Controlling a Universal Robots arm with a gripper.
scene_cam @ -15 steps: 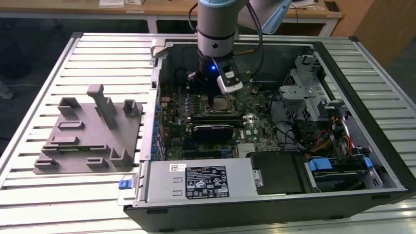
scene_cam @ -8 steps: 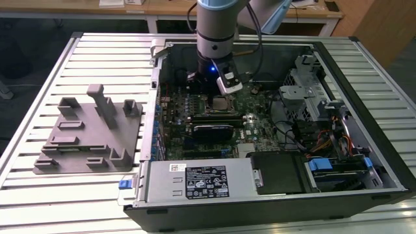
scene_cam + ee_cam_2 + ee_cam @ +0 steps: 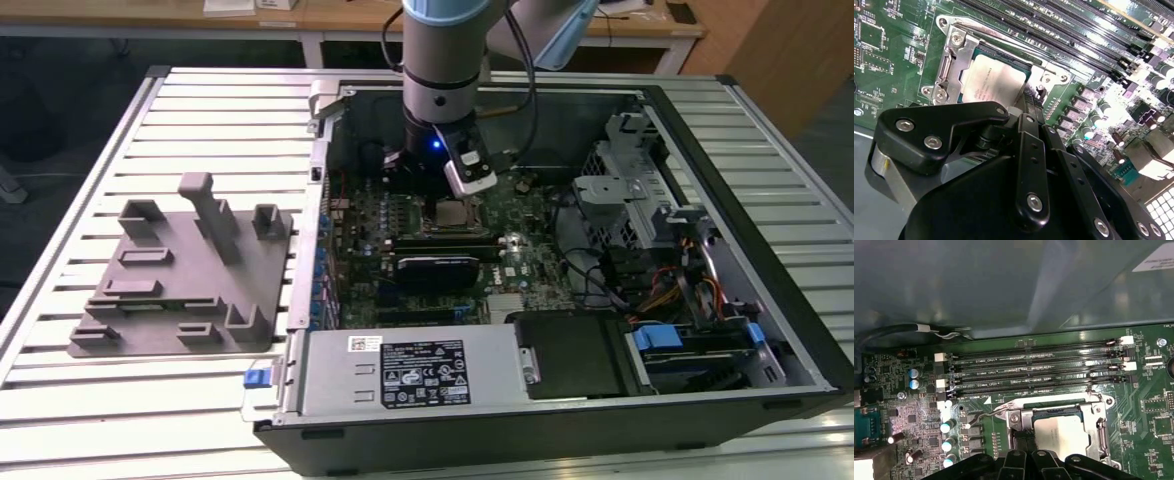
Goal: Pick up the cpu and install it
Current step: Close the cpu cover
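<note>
One item under the tool: the cpu [image 3: 996, 80], a flat square chip with a silvery top. It lies level inside the metal socket frame [image 3: 951, 65] on the green motherboard [image 3: 894, 60].

Location: far half of the open computer case [image 3: 667, 110], roughly mid-width in the exterior view. The memory slots [image 3: 1034, 370] run alongside the socket.

Tool: single gripper [image 3: 1026, 107] on the upright arm, lowered into the case and pointing straight down.

Key relation: the cpu lies directly beneath the gripper. In both wrist views the gripper's tip comes down at one edge of the chip, not over its centre. Whether they touch or stand just apart cannot be told. The chip is square, so it has no long axis.

Grip state: clenched on nothing.

Standing of work: judged placed, with the cpu in the socket. Whether the frame is latched cannot be told.

Also present: grey plastic tray [image 3: 187, 270] with upright posts on the slatted table [image 3: 80, 180] — at the exterior view's left, well apart from the gripper.
</note>
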